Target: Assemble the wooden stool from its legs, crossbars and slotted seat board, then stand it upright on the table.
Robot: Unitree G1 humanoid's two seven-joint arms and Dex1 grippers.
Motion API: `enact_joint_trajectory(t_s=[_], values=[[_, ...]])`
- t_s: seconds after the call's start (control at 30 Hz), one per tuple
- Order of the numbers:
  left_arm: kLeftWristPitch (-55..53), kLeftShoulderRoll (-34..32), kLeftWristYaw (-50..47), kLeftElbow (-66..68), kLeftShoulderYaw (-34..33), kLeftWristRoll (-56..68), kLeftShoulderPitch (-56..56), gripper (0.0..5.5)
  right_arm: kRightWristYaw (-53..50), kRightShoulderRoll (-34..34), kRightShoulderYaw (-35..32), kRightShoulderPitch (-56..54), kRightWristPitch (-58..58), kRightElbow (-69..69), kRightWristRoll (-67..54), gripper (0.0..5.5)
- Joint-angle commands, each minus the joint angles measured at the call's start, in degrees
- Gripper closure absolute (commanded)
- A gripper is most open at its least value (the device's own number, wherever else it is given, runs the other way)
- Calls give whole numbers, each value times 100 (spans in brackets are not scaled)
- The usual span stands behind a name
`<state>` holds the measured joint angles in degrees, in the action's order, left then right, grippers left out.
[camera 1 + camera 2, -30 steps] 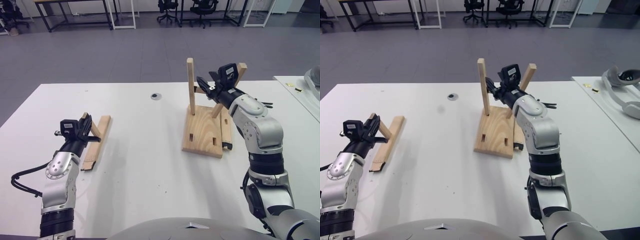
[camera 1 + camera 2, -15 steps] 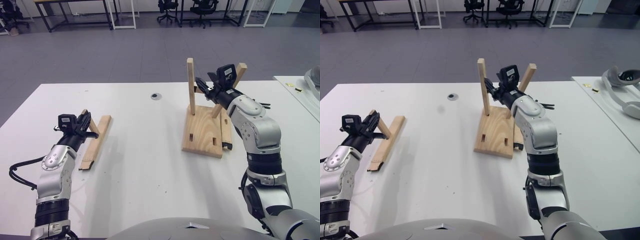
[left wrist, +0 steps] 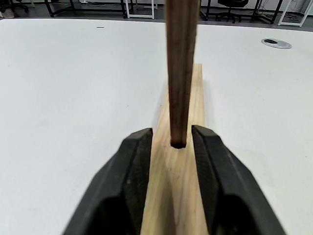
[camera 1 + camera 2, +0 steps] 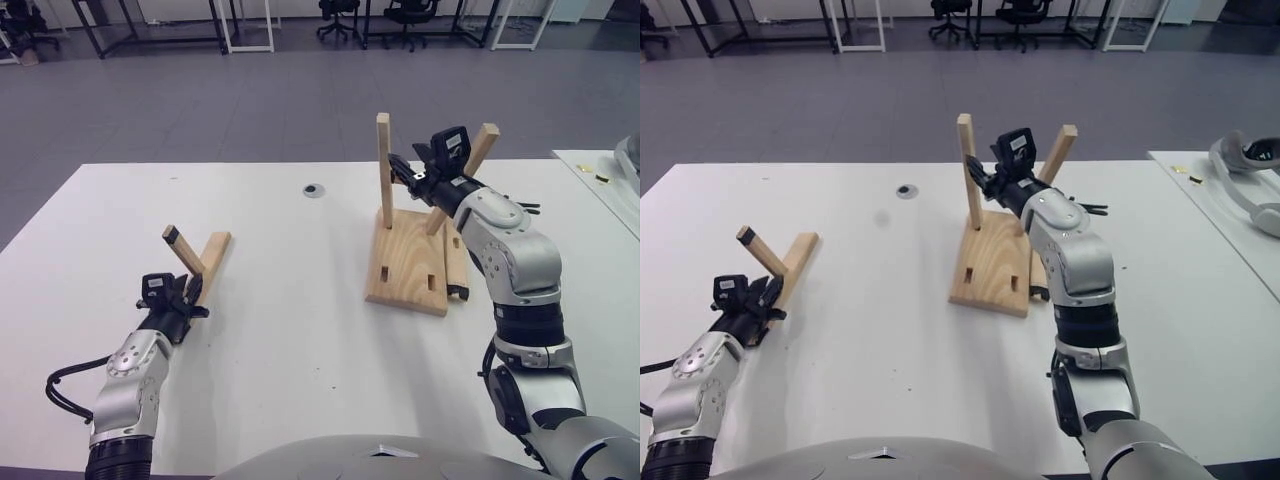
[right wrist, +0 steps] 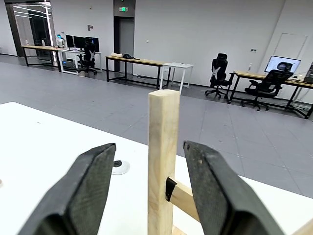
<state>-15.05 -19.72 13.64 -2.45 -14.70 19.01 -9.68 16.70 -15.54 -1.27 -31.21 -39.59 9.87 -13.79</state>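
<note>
Grey floor, office chairs, desks and a seemingly white back wall

Wide white surface up front, and set into its far half sits a small round grey cable port. Off to the right, right up against the first, there's a second white table carrying a white curved headset-like object and a tiny yellow scrap. Behind it all, grey floor runs back to a black-framed desk, a white-framed stand and two black office chairs. Further back, a lit monitor far to the right of a dark doorway.
</note>
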Motion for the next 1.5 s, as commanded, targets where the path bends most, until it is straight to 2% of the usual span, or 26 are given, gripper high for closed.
enact_joint_trajectory(t_s=[0.03, 0.23, 0.53, 0.6, 0.63, 0.7, 0.8, 1.03, 1.33, 1.5], values=[[-218, -150, -35, 113, 132, -380, -64, 341, -64, 18, -14, 18, -85, 139, -1, 293], [-980, -985, 557, 422, 579, -784, 349, 242, -172, 89, -44, 132, -105, 223, -10, 293], [-485, -1144, 1496, 882, 405, -400, 1012, 88, -244, 158, -22, 212, -72, 255, -13, 293], [-843, -1204, 1601, 1088, 487, -388, 1018, 53, -251, 174, -7, 224, -81, 272, -16, 293], [-1304, -1283, 1730, 1213, 573, -322, 1017, 53, -251, 181, -2, 221, -82, 272, -14, 293], [-2020, -1459, 1918, 1577, 746, -342, 1110, 81, -267, 196, -9, 204, -78, 253, -5, 293], [-2391, -1807, 2492, 2171, 1222, -549, 1326, 129, -318, 238, -14, 191, -70, 245, 17, 293], [-2338, -1993, 3020, 2415, 1826, -676, 1080, 225, -411, 296, -56, 271, -113, 321, 0, 293], [-1658, -1942, 2458, 2646, 1811, -900, 1129, 335, -409, 281, -66, 236, -135, 316, -3, 293], [-1103, -1603, 2061, 2596, 1462, -648, 1586, 346, -395, 252, -103, 159, -204, 231, -19, 293]])
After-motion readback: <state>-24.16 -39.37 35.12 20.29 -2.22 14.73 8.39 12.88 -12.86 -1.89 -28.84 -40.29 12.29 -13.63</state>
